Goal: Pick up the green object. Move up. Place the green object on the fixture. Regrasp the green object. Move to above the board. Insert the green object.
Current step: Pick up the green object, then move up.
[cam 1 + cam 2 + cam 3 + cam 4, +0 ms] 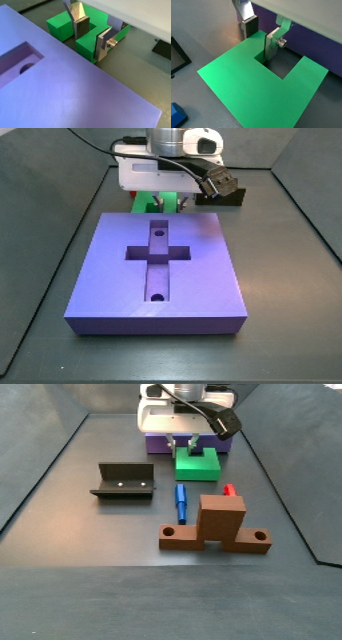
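The green object (258, 85) lies flat on the dark floor beside the board (160, 268), its notch open toward the purple slab. My gripper (260, 37) is low over it. One finger (271, 44) stands in the notch, the other against a prong's outer side. The jaws look shut on that prong, which also shows in a wrist view (87, 47). In both side views the green object (198, 464) sits under the gripper (195, 444). The fixture (123, 481) stands apart and is empty.
An orange-brown stand (218, 524) stands toward the front, with a blue peg (181, 502) and a red peg (229, 489) beside it. The board's cross recess (156, 253) and round holes are empty. Dark enclosure walls ring the floor.
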